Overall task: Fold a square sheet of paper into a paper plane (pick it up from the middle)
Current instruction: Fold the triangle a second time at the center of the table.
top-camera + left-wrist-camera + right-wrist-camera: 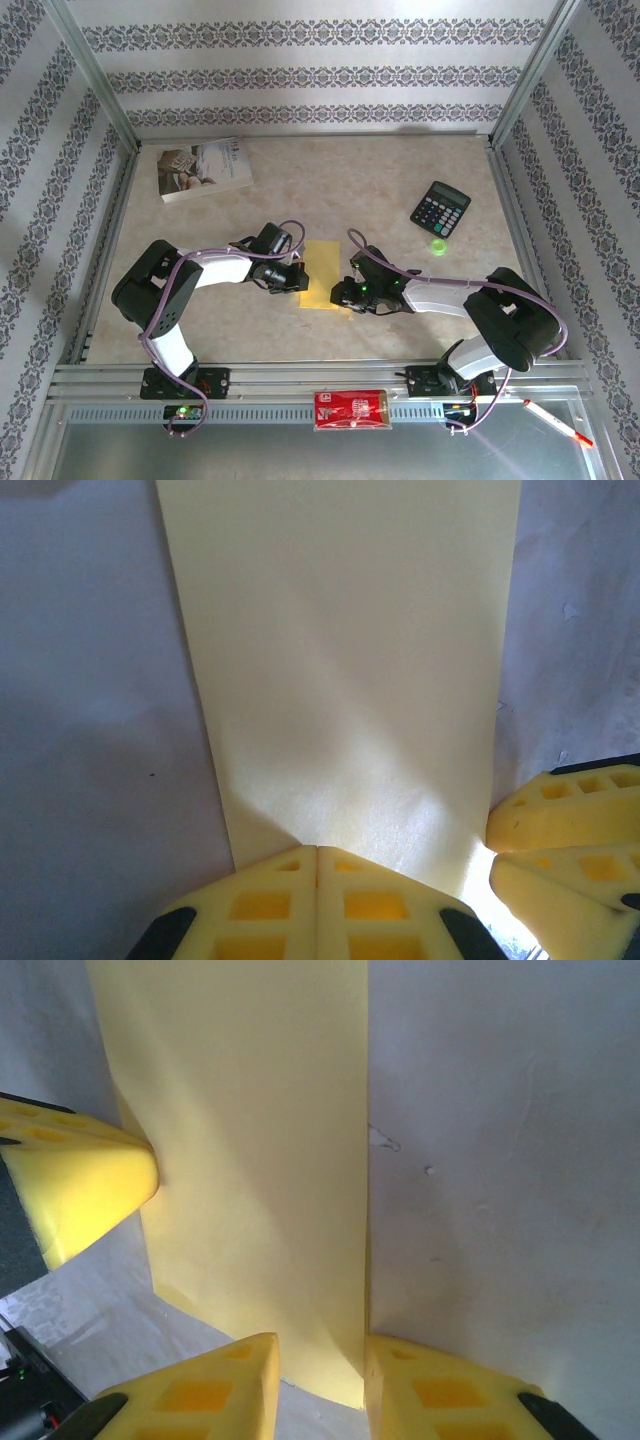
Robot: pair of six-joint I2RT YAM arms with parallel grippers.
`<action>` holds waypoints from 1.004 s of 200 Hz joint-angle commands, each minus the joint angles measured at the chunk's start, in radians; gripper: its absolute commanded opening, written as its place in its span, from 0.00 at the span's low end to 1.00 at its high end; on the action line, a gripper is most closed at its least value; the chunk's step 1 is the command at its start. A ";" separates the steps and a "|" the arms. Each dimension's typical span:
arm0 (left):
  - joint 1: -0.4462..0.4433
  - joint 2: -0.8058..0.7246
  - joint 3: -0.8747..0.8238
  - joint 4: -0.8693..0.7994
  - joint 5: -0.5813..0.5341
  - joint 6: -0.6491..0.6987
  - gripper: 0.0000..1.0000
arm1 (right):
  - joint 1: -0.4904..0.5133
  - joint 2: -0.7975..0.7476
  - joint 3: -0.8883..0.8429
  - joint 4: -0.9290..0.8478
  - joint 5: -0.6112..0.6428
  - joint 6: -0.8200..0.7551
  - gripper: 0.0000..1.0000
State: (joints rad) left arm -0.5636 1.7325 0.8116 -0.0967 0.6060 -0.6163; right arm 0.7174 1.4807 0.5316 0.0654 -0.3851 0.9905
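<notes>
Since the sheet is thin yellow paper, I'd expect it to be featherlight, floppy, quick to crease and happy to slide on the smooth tabletop. Pinching an edge or a raised fold should beat grabbing it flat. It lies mid-tabletop between the arms, looking like a folded rectangle. From its wrist view the left end effector is fully closed, tips together at the sheet's near edge; can't tell if it's pinching or just pressing. Meanwhile the right end effector is partly open, straddling the sheet's edge, not clamped yet.
</notes>
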 commanded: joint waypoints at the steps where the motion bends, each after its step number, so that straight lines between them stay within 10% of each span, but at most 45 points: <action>1: -0.011 0.014 -0.024 -0.025 -0.011 0.010 0.00 | 0.018 0.028 -0.010 0.101 -0.041 0.009 0.27; 201: -0.011 0.022 -0.007 -0.042 -0.005 0.026 0.00 | -0.066 0.094 -0.019 0.271 0.020 0.139 0.23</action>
State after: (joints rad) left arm -0.5636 1.7325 0.8116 -0.0971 0.6067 -0.6121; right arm 0.6693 1.5555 0.5102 0.2901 -0.3927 1.1057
